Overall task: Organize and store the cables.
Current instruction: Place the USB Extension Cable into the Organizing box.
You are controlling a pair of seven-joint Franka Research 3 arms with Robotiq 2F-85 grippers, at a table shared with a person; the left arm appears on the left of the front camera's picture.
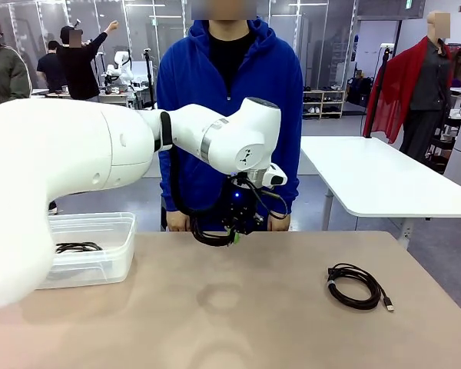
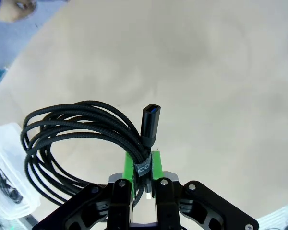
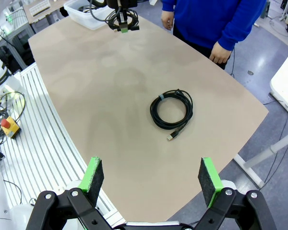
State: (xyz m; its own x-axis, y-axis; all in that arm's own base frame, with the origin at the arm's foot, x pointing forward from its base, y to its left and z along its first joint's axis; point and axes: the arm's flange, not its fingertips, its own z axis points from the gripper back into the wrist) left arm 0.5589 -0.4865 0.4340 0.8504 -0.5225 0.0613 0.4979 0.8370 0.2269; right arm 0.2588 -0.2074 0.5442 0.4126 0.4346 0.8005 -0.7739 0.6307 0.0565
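Note:
My left gripper (image 1: 235,237) hangs above the far middle of the table, shut on a coiled black cable (image 2: 72,139) at its strap; a USB plug (image 2: 150,123) sticks up past the green pads (image 2: 129,165). The same held cable (image 3: 122,20) dangles from that gripper (image 3: 123,28) in the right wrist view. A second coiled black cable (image 1: 355,285) with a USB plug lies flat on the right side of the table, also seen as a coil (image 3: 172,109) from the right wrist. My right gripper (image 3: 151,176) hovers high over the table's near edge, open, nothing between its fingers.
A clear plastic bin (image 1: 100,254) at the table's left holds another black cable (image 1: 77,247). A person in a blue hoodie (image 1: 230,84) stands at the far edge, hands (image 1: 178,222) near the rim. A white table (image 1: 376,177) stands behind right.

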